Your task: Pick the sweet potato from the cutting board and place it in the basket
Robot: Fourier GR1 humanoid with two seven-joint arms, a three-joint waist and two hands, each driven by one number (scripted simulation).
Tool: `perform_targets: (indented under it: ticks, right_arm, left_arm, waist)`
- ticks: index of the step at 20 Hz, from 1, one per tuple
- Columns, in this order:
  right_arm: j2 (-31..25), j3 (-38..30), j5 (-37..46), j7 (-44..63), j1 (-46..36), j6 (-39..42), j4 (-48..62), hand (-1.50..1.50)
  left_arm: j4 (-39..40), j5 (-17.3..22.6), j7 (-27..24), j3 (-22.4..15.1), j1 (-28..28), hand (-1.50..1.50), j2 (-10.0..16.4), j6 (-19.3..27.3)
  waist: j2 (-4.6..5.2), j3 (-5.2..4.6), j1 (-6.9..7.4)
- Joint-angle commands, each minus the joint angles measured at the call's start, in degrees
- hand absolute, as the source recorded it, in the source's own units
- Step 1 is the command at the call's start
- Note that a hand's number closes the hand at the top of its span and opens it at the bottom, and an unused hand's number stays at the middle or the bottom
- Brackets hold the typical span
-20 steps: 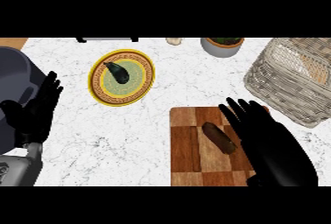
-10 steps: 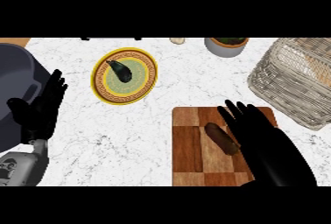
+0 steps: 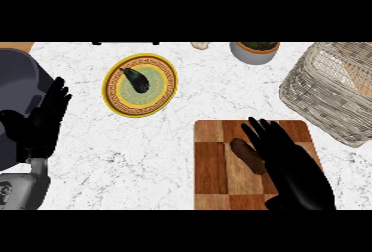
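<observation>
**One sweet potato (image 3: 245, 153) on cutting board (image 3: 210, 167), beside open right hand (image 3: 291, 165)**

Far left: left hand (image 3: 38, 128) resting, fingers straight and pointing up, holding nothing. Next, yellow plate (image 3: 110, 96) bearing a dark vegetable (image 3: 137, 80). Then the cutting board, sweet potato lying just left of the right hand's straight, spread fingers, not gripped; contact unclear. Upper right: basket (image 3: 327, 93), near the cutting board's far corner.
</observation>
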Motion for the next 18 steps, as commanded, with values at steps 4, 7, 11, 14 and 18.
perform_targets:
  ticks: [4, 7, 11, 14, 18]
  right_arm:
    - [0.85, -1.76, 5.31, -9.83, 4.19, -10.42, 6.68, -1.50]
    - [1.27, -3.21, 6.30, -13.15, 4.33, -11.13, 8.89, -1.50]
    - [6.02, 0.19, 9.55, -11.87, 5.22, -11.92, 9.01, -1.50]
    - [3.19, -6.06, 6.36, -17.97, 5.81, -11.91, 9.69, -1.50]
    - [5.28, -7.47, 7.21, -20.05, 3.88, -12.31, 14.30, -1.50]
  left_arm:
    - [-2.41, -2.74, 0.86, 0.05, 1.55, 0.00, -3.24, -0.36]
    - [0.05, -4.50, 0.49, 0.55, -0.09, 0.00, -4.74, -0.59]
    - [-0.43, -4.07, -0.68, 3.14, 2.18, 0.00, -3.87, -3.01]
    - [-0.50, -4.90, 1.79, 4.04, -1.27, 0.00, -4.60, -3.78]
    - [4.41, -4.21, -0.71, 7.49, -2.55, 0.00, -3.45, -6.98]
  waist:
    - [-0.02, 0.00, 0.00]
    - [0.01, -0.01, -0.10]
    - [-0.01, -0.02, 0.03]
    - [0.00, -0.01, -0.14]
    - [0.05, -0.02, -0.12]
